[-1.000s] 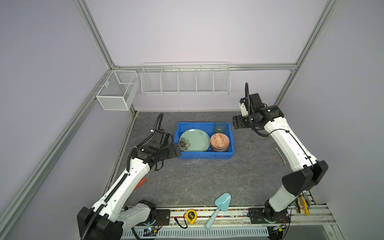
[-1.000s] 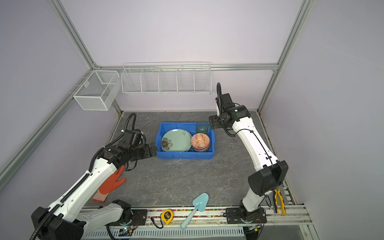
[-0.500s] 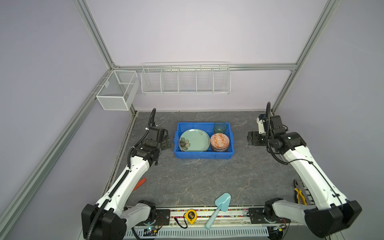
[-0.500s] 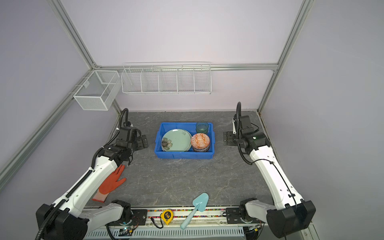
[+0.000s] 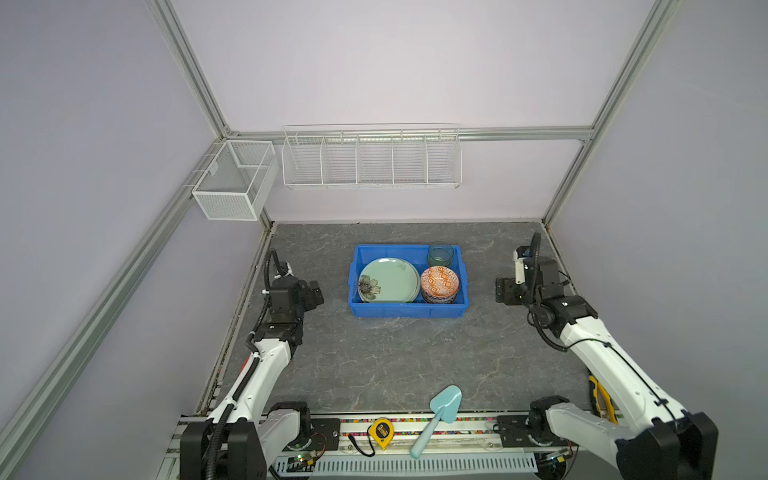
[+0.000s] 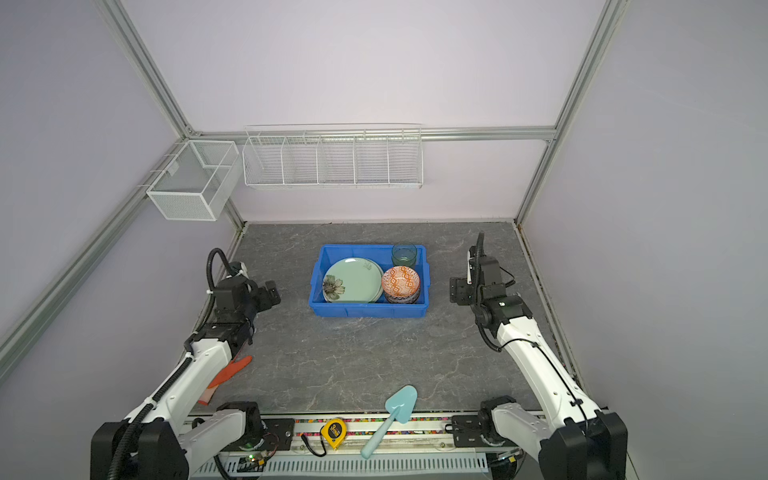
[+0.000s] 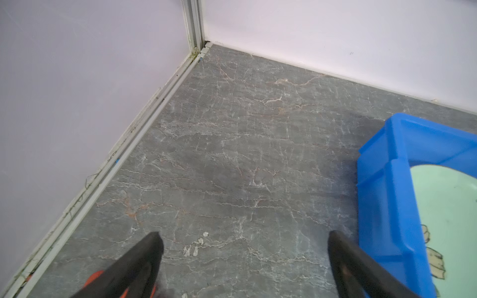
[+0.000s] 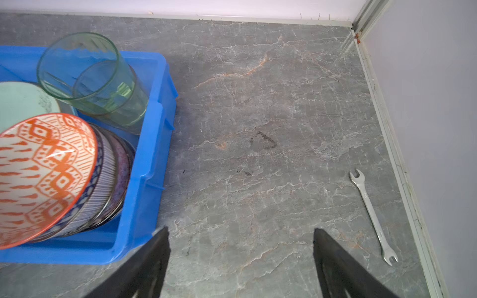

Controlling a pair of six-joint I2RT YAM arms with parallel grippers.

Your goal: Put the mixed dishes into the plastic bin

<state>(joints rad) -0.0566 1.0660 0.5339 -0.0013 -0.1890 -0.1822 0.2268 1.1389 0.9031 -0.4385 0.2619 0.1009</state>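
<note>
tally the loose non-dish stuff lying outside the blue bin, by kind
scoop: 1
tape measure: 1
wrench: 1
orange glove: 1
yellow-handled thing, half hidden: 1
total: 5

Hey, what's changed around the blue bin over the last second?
Both claws drew back from the bright blue rectangular plastic bin: the left claw swung out leftward from its left wall, the right claw rightward from its far right corner. Both are open and empty. The bin, mint green round plate, orange patterned bowl and translucent green cup stayed put.
</note>
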